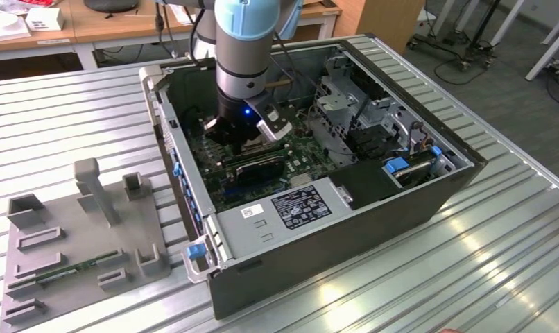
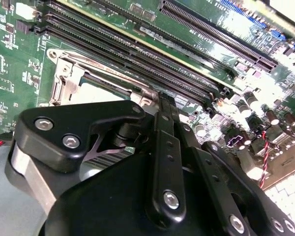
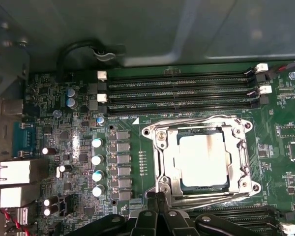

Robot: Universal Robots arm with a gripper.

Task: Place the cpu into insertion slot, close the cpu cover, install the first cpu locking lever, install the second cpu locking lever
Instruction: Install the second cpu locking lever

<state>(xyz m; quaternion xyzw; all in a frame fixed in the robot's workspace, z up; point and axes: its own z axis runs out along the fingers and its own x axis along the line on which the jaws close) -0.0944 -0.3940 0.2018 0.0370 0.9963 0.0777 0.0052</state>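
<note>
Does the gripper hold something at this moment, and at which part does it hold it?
It cannot be told. In the first wrist view the gripper sits at the edge of the cpu cover, which lies over the cpu, but any grip is hidden.

The arm (image 1: 238, 48) was a thick silver-grey metal tube capped by a pale blue plastic joint cover, narrowing to a black wrist lit by a small blue light. A grey-and-white camera block (image 1: 276, 128) was fixed beside it. The gripper (image 2: 162, 162) was matte black, built of flat linkage bars joined by round silver screws.
</note>
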